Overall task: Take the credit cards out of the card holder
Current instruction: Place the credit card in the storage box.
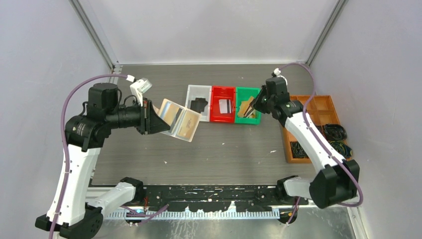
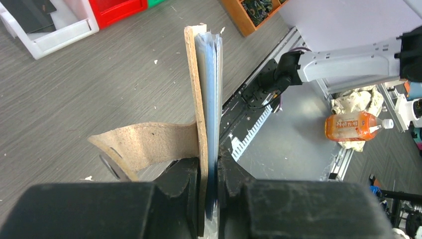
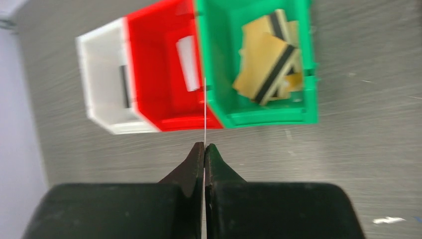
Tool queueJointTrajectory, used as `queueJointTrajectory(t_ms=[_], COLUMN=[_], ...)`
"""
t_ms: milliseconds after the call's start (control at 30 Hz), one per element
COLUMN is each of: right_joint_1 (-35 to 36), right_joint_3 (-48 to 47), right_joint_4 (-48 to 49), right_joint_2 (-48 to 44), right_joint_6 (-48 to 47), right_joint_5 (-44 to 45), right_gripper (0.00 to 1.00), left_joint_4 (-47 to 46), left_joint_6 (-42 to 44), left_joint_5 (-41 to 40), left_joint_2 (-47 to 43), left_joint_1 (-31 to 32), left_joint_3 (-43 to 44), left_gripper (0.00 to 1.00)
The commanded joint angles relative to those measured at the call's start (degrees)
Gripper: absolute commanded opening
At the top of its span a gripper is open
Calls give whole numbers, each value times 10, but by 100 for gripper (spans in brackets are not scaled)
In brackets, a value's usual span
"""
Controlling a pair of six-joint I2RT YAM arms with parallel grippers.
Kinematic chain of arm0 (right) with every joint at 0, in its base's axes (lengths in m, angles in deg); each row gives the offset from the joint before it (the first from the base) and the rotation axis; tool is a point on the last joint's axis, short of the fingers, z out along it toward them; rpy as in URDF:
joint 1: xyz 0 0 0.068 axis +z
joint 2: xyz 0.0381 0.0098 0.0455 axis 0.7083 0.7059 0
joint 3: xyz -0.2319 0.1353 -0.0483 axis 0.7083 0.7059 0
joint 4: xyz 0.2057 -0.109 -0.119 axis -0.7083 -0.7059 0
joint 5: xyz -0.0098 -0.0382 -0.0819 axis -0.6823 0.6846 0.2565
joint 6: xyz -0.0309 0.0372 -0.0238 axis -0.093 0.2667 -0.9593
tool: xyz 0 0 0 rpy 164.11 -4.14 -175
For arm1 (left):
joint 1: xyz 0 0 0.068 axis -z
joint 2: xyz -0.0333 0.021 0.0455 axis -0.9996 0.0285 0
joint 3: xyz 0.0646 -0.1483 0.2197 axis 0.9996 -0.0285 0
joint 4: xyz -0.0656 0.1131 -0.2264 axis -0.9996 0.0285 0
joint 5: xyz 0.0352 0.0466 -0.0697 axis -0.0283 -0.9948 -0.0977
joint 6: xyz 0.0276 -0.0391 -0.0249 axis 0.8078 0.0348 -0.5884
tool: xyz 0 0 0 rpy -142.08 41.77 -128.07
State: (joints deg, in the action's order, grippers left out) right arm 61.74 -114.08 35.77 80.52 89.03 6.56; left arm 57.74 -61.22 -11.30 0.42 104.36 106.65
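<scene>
Left arm (image 1: 74,149) upright from its base, elbow bent, wrist turned sideways toward centre. Left gripper (image 1: 149,117) clamped on card holder (image 1: 178,119), held in the air. Right arm (image 1: 311,139) stretched forward-left. Right gripper (image 1: 254,105) pinched tight on thin credit card (image 3: 204,119), seen edge-on.

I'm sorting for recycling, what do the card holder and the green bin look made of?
Card holder: probably leather or imitation, matte tan, fibrous face; sleeves look like glossy clear plastic. Green bin: likely moulded plastic, smooth, evenly coloured.
</scene>
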Motion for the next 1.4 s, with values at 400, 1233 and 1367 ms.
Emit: queueJointTrajectory(t_ms=[400, 1233, 1367], right_joint_1=[-18, -25, -25], right_joint_3=[-194, -196, -192], right_joint_4=[-4, 5, 3], right_joint_2=[269, 253, 198], right_joint_6=[-113, -114, -110], right_joint_5=[67, 70, 76], right_gripper=[1, 46, 57], left_joint_4=[21, 37, 37], left_joint_6=[38, 69, 71], left_joint_5=[42, 107, 107], left_joint_2=[-33, -45, -45], left_joint_1=[-3, -3, -3], left_joint_3=[30, 44, 47], left_gripper=[3, 2, 2])
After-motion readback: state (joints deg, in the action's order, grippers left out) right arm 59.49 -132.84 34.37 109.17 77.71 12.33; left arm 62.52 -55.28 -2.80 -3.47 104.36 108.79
